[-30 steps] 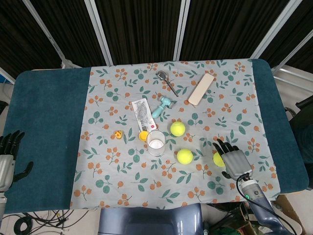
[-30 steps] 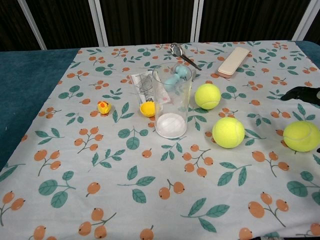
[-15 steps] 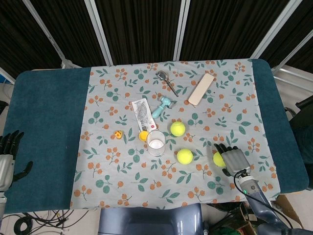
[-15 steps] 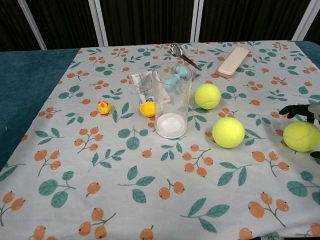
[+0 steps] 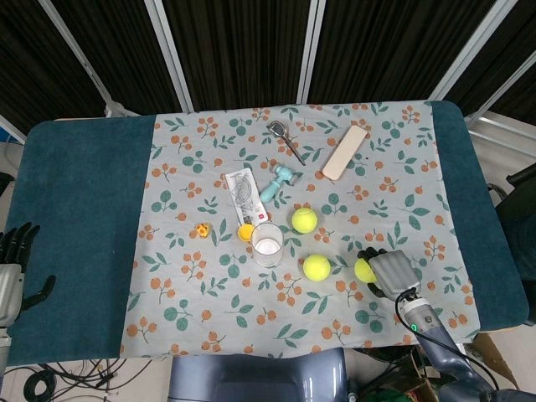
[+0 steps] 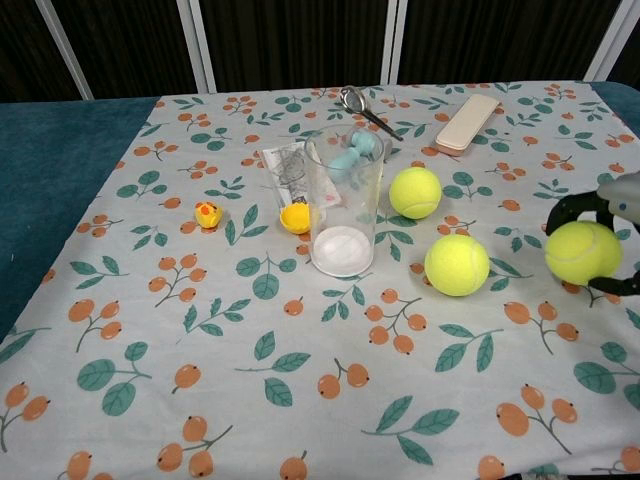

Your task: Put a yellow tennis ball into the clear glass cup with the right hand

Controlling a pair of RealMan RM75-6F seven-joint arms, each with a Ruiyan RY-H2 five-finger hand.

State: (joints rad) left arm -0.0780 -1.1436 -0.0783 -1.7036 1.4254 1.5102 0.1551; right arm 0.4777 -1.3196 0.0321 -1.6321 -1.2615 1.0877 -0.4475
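Head view: right hand [image 5: 390, 273] now curls over the ball [image 5: 363, 270], fingers wrapped round it where half a second ago they lay spread behind it. Cup [image 5: 267, 244] stands upright, well apart to the left, empty. Left hand [image 5: 10, 266] idle at the table edge, fingers apart, holding nothing.

Chest view: ball [image 6: 582, 252] has shifted towards the cup [image 6: 344, 202] and appears clear of the cloth [image 6: 250, 380]. Grasp judged secured; carry and drop remain.

a robot test lab or staged recording booth: a table [image 5: 75, 193] padded in teal, a printed berry-and-leaf cloth [image 5: 394, 167] laid over it, black curtain panels [image 5: 243, 50] on metal frames at 12 o'clock, loose cables [image 5: 50, 381] at 7 o'clock.
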